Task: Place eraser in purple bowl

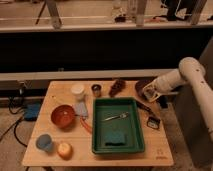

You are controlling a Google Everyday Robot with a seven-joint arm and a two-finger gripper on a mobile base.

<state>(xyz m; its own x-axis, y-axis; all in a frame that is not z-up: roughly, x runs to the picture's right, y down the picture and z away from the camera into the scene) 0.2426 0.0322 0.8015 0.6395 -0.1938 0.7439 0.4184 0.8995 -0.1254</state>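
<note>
Wooden table (150,150) w/ dark railing behind it, dim light. My gripper (148,94) hangs at the table's far right corner, arm (192,75) coming in from off the table edge. Grip state: can't tell.

Purple bowl (140,83) = small dark round thing just behind and beside the gripper, overlapping it in view. Can't tell if they touch or if I'm above it. My read is I'm parked here bc this is the drop spot: the tool is right at the bowl's near rim, so a release should fall inside.

Eraser: can't pick it out for sure. Pale patch (148,93) at the gripper tip may be it, i.e. carried; that's a judgement. If so it's right at the bowl, not yet inside as far as I can see. Long axis and heading not readable, too little of it shows.

Small dark item (153,121) lies on the table nearer the front edge than the gripper, unidentified. Green tray (139,130) sits just beside the gripper toward table centre, w/ fork (116,117) and sponge (116,137) inside. Orange-red bowl (54,116) and blue cup (44,142) are on the far side of the tray from the gripper, well apart, so they're not the target.
</note>
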